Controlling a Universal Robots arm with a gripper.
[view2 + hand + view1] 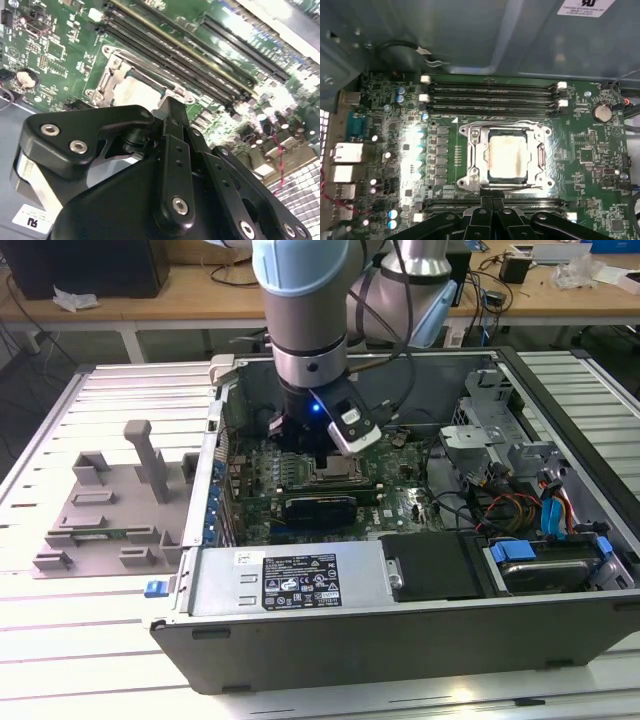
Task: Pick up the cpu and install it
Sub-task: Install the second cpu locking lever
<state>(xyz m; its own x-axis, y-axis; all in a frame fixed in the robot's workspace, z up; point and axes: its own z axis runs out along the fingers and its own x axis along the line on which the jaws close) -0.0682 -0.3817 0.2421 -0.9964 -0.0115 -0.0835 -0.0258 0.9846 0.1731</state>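
I see the open computer case [400,640] with its green motherboard [390,115] under my arm. The claw [492,202] hangs just above the socket, fingers pressed together, empty. The cpu [507,156] lies seated in the socket frame [470,150], just beyond the fingertips.

White labels [300,580] on the power supply; print too small to read.

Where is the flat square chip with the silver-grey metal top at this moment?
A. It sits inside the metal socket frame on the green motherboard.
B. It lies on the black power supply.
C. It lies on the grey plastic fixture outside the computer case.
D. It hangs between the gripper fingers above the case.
A: in the first wrist view the flat square chip with the silver-grey metal top lies within the metal socket frame on the green motherboard, beyond the black gripper.
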